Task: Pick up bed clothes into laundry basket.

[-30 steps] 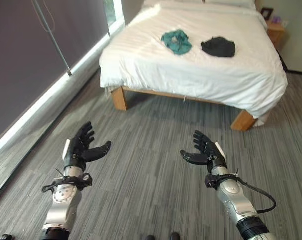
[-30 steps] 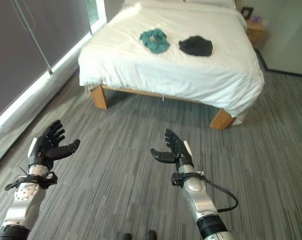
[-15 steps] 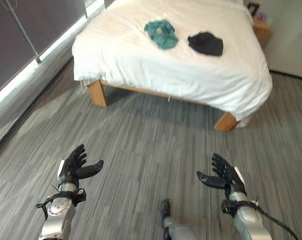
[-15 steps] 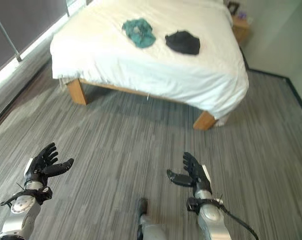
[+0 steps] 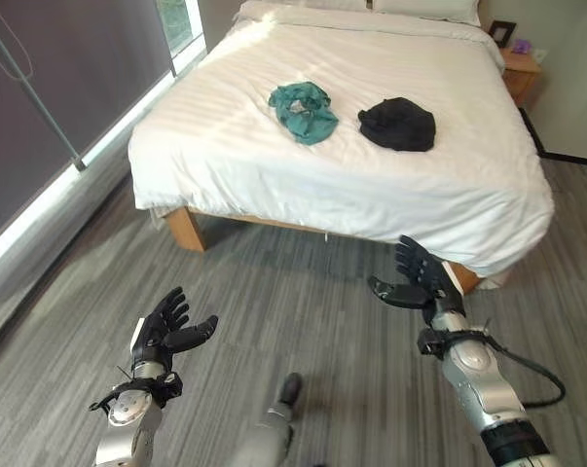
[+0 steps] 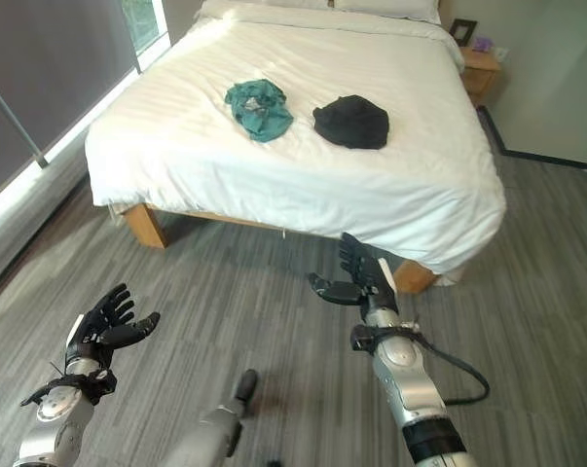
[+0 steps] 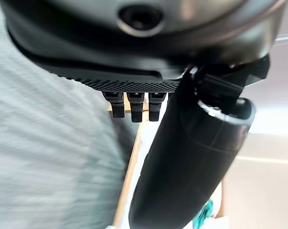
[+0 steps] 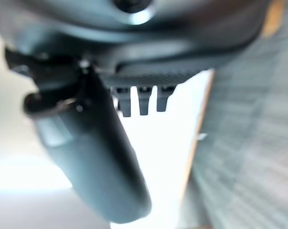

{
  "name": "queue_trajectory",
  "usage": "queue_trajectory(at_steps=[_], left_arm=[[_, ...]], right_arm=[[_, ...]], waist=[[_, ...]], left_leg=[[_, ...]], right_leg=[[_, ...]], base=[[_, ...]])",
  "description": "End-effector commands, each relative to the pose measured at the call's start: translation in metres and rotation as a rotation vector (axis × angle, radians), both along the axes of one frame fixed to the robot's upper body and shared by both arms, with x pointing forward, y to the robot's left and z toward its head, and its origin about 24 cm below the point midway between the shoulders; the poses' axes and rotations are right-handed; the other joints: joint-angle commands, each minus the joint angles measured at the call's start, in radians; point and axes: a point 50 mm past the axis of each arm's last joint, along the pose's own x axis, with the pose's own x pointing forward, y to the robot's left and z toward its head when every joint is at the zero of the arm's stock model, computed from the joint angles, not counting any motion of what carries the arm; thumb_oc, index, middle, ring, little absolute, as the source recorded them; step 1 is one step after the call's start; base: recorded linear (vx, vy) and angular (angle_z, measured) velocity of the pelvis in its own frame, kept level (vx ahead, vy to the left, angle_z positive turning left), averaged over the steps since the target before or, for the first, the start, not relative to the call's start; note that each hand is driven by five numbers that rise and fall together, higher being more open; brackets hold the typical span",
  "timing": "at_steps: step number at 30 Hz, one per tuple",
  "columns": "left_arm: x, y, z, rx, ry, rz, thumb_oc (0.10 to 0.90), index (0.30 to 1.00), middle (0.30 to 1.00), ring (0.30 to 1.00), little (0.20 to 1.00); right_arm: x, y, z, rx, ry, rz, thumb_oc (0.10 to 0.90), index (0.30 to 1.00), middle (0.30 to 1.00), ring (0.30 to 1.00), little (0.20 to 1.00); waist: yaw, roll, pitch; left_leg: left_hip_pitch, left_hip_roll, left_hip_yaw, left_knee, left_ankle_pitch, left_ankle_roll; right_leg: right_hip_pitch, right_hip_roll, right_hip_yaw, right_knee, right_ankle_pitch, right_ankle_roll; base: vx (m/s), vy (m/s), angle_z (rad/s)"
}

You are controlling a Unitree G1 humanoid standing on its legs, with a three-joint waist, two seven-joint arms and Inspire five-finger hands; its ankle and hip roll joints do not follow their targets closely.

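Left hand (image 5: 164, 330) is raised low over the floor, well short of the bed, palm turned inward, fingers spread and straight, thumb standing out to the side; it holds nothing. Right hand (image 5: 419, 281) is raised higher and further forward, close before the near edge of the bed, fingers extended and apart, thumb pointing across toward the left; it also holds nothing. Both wrist views agree: fingers straight, nothing between them and the thumb.

The bed clothes lie on top of the bed (image 5: 264, 185), toward its middle: a crumpled teal garment (image 5: 302, 108) on the left and a crumpled black garment (image 5: 398, 124) on the right, near each other but apart. Neither hand touches them.

The white cover hangs over the near edge and the right near corner, where it drops almost to the floor beside a wooden leg. Another wooden leg (image 5: 184, 230) stands at the left near corner, with a dark gap under the frame between them. Open floor (image 5: 303, 302) lies between the hands and the bed, and a strip runs along the bed's left side beside a dark glazed wall (image 5: 69, 88).

The floor is grey striped carpet. A wooden bedside table (image 5: 521, 73) stands at the far right corner, carrying a small dark frame
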Motion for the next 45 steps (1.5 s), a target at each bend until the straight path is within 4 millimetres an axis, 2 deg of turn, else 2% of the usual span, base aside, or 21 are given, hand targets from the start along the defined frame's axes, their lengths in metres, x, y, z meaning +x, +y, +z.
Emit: queue_trajectory(at_steps=[1, 2, 3, 6, 9, 12, 16, 18, 20, 21, 22, 23, 24, 26, 27, 29, 30, 32, 34, 41, 45], left_arm=[[0.024, 0.02, 0.077, 0.207, -0.307, -0.05, 0.8, 0.9, 0.9, 0.9, 0.9], [0.029, 0.018, 0.083, 0.204, -0.334, -0.046, 0.8, 0.9, 0.9, 0.9, 0.9], [0.03, 0.019, 0.083, 0.204, -0.334, -0.046, 0.8, 0.9, 0.9, 0.9, 0.9], [0.028, 0.021, 0.091, 0.216, -0.364, -0.047, 0.8, 0.9, 0.9, 0.9, 0.9], [0.033, 0.019, 0.095, 0.214, -0.379, -0.074, 0.8, 0.9, 0.9, 0.9, 0.9], [0.04, 0.013, 0.095, 0.202, -0.385, -0.092, 0.8, 0.9, 0.9, 0.9, 0.9], [0.047, 0.005, 0.096, 0.226, -0.385, -0.126, 0.8, 0.9, 0.9, 0.9, 0.9], [0.048, 0.004, 0.096, 0.216, -0.389, -0.133, 0.8, 0.9, 0.9, 0.9, 0.9], [0.051, 0.003, 0.099, 0.211, -0.399, -0.139, 0.8, 0.9, 0.9, 0.9, 0.9], [0.049, 0.005, 0.096, 0.214, -0.383, -0.132, 0.8, 0.9, 0.9, 0.9, 0.9], [0.049, 0.005, 0.096, 0.214, -0.384, -0.131, 0.8, 0.9, 0.9, 0.9, 0.9], [0.049, 0.002, 0.09, 0.174, -0.372, -0.121, 0.8, 0.9, 0.9, 0.9, 0.9], [0.052, -0.001, 0.089, 0.151, -0.369, -0.122, 0.8, 0.9, 0.9, 0.9, 0.9], [0.058, -0.009, 0.09, 0.107, -0.384, -0.15, 0.8, 0.9, 0.9, 0.9, 0.9], [0.059, -0.011, 0.092, 0.112, -0.387, -0.167, 0.8, 0.9, 0.9, 0.9, 0.9], [0.064, -0.016, 0.096, 0.123, -0.398, -0.186, 0.8, 0.9, 0.9, 0.9, 0.9], [0.066, -0.02, 0.097, 0.115, -0.409, -0.19, 0.8, 0.9, 0.9, 0.9, 0.9], [0.068, -0.023, 0.097, 0.072, -0.428, -0.19, 0.8, 0.9, 0.9, 0.9, 0.9], [0.068, -0.026, 0.098, 0.078, -0.433, -0.2, 0.8, 0.9, 0.9, 0.9, 0.9], [0.07, -0.023, 0.117, 0.182, -0.473, -0.256, 0.8, 0.9, 0.9, 0.9, 0.9], [0.065, -0.016, 0.12, 0.191, -0.468, -0.277, 0.8, 0.9, 0.9, 0.9, 0.9]], right_arm=[[0.019, 0.027, 0.056, 0.025, -0.275, 0.08, 0.8, 0.9, 0.9, 0.9, 0.9], [0.021, 0.034, 0.052, 0.07, -0.257, 0.098, 0.8, 0.9, 0.9, 0.9, 0.9], [0.021, 0.034, 0.052, 0.07, -0.258, 0.099, 0.8, 0.9, 0.9, 0.9, 0.9], [0.021, 0.04, 0.047, 0.111, -0.221, 0.133, 0.8, 0.9, 0.9, 0.9, 0.9], [0.022, 0.028, 0.044, 0.083, -0.203, 0.092, 0.8, 0.9, 0.9, 0.9, 0.9], [0.016, 0.017, 0.04, 0.089, -0.194, 0.054, 0.8, 0.9, 0.9, 0.9, 0.9], [0.012, 0.011, 0.043, 0.07, -0.212, 0.04, 0.8, 0.9, 0.9, 0.9, 0.9], [0.014, 0.011, 0.05, 0.056, -0.241, 0.051, 0.8, 0.9, 0.9, 0.9, 0.9], [0.016, 0.01, 0.058, 0.046, -0.266, 0.061, 0.8, 0.9, 0.9, 0.9, 0.9], [0.019, 0.016, 0.062, 0.046, -0.281, 0.083, 0.8, 0.9, 0.9, 0.9, 0.9], [0.02, 0.016, 0.062, 0.046, -0.282, 0.084, 0.8, 0.9, 0.9, 0.9, 0.9], [0.021, 0.013, 0.061, 0.014, -0.27, 0.085, 0.8, 0.9, 0.9, 0.9, 0.9], [0.022, 0.016, 0.063, 0.017, -0.275, 0.094, 0.8, 0.9, 0.9, 0.9, 0.9], [0.023, 0.014, 0.068, 0.028, -0.29, 0.099, 0.8, 0.9, 0.9, 0.9, 0.9], [0.023, 0.013, 0.069, 0.015, -0.292, 0.097, 0.8, 0.9, 0.9, 0.9, 0.9], [0.024, 0.012, 0.072, -0.007, -0.299, 0.095, 0.8, 0.9, 0.9, 0.9, 0.9], [0.025, 0.012, 0.073, -0.017, -0.298, 0.095, 0.8, 0.9, 0.9, 0.9, 0.9], [0.024, 0.011, 0.073, -0.007, -0.297, 0.093, 0.8, 0.9, 0.9, 0.9, 0.9], [0.023, 0.017, 0.078, -0.006, -0.324, 0.12, 0.8, 0.9, 0.9, 0.9, 0.9], [0.013, -0.018, 0.087, -0.211, -0.346, 0.049, 0.8, 0.9, 0.9, 0.9, 0.9], [0.01, -0.06, 0.088, -0.387, -0.278, -0.047, 0.8, 0.9, 0.9, 0.9, 0.9]], waist=[[-0.003, -0.071, -0.085], [-0.029, -0.035, -0.055], [-0.035, -0.039, -0.053], [-0.046, -0.042, -0.06], [-0.086, -0.062, -0.056], [-0.111, -0.092, -0.054], [-0.121, -0.099, -0.061], [-0.127, -0.103, -0.074], [-0.137, -0.108, -0.086], [-0.13, -0.099, -0.102], [-0.133, -0.1, -0.103], [-0.143, -0.094, -0.11], [-0.145, -0.102, -0.105], [-0.147, -0.147, -0.052], [-0.133, -0.164, -0.029], [-0.097, -0.166, 0.003], [-0.084, -0.155, 0.003], [-0.078, -0.143, -0.009], [-0.053, -0.122, -0.034], [-0.106, -0.105, -0.109], [-0.117, -0.095, -0.14]], left_leg=[[0.185, -0.025, -0.005, -0.131, 0.034, 0.054], [0.23, 0.001, -0.025, -0.142, 0.031, 0.064], [0.231, -0.003, -0.03, -0.143, 0.031, 0.063], [0.296, 0.023, -0.049, -0.179, -0.003, 0.055], [0.352, 0.03, -0.116, -0.192, -0.059, 0.033], [0.391, 0.035, -0.201, -0.183, -0.12, 0.01], [0.436, 0.104, -0.264, -0.172, -0.159, -0.021], [0.447, 0.167, -0.285, -0.171, -0.155, -0.055], [0.456, 0.222, -0.281, -0.172, -0.161, -0.087], [0.468, 0.285, -0.256, -0.157, -0.144, -0.108], [0.465, 0.284, -0.259, -0.162, -0.139, -0.11], [0.437, 0.354, -0.22, -0.05, -0.014, -0.127], [0.387, 0.345, -0.221, 0.046, 0.053, -0.096], [0.202, 0.304, -0.158, 0.29, 0.109, -0.03], [0.146, 0.265, -0.135, 0.335, 0.085, -0.014], [0.051, 0.144, -0.129, 0.415, 0.018, -0.03], [0.039, 0.07, -0.108, 0.357, -0.012, -0.039], [0.055, 0.046, -0.047, 0.208, -0.028, -0.053], [0.118, -0.022, -0.087, 0.0, -0.039, -0.034], [0.256, -0.006, -0.153, -0.195, -0.019, -0.013], [0.293, 0.005, -0.154, -0.257, 0.003, -0.011]], right_leg=[[-0.17, -0.189, -0.101, 0.44, 0.397, 0.128], [-0.29, -0.163, -0.148, 0.554, 0.368, 0.12], [-0.29, -0.169, -0.153, 0.561, 0.362, 0.119], [-0.342, -0.326, -0.274, 0.379, 0.365, 0.126], [-0.326, -0.273, -0.221, 0.069, 0.377, 0.146], [-0.335, -0.253, -0.095, -0.175, 0.408, 0.182], [-0.335, -0.289, -0.072, -0.251, 0.475, 0.22], [-0.331, -0.307, -0.109, -0.241, 0.507, 0.237], [-0.322, -0.306, -0.153, -0.231, 0.461, 0.236], [-0.311, -0.276, -0.212, -0.226, 0.391, 0.225], [-0.313, -0.278, -0.214, -0.227, 0.394, 0.225], [-0.291, -0.231, -0.215, -0.205, 0.346, 0.197], [-0.271, -0.217, -0.212, -0.21, 0.332, 0.173], [-0.228, -0.218, -0.217, -0.225, 0.328, 0.125], [-0.206, -0.212, -0.204, -0.235, 0.315, 0.108], [-0.177, -0.204, -0.181, -0.238, 0.304, 0.103], [-0.162, -0.193, -0.18, -0.239, 0.296, 0.1], [-0.142, -0.178, -0.185, -0.256, 0.288, 0.102], [-0.128, -0.146, -0.175, -0.264, 0.271, 0.102], [-0.09, -0.131, -0.18, -0.306, 0.255, 0.099], [-0.08, -0.132, -0.165, -0.331, 0.262, 0.107]], base=[[0.43, 0.43, -0.49], [0.26, 0.286, -0.19], [0.3, 0.224, 0.34], [0.4, -0.002, 0.27], [0.43, -0.182, 0.46], [0.46, -0.251, 0.52], [0.42, -0.3, 0.74], [0.38, -0.407, 0.54], [0.32, -0.398, 0.38], [0.22, -0.291, 0.2], [0.37, -0.44, -0.18], [0.37, -0.434, 0.15], [0.45, -0.561, 0.37], [0.17, -0.509, 0.25], [0.11, -0.491, -0.33], [0.23, -0.259, -0.53], [0.31, -0.102, -0.67], [0.32, -0.061, -0.46], [0.28, -0.025, -0.42], [0.2, 0.021, -0.17], [0.07, 0.063, 0.1]])
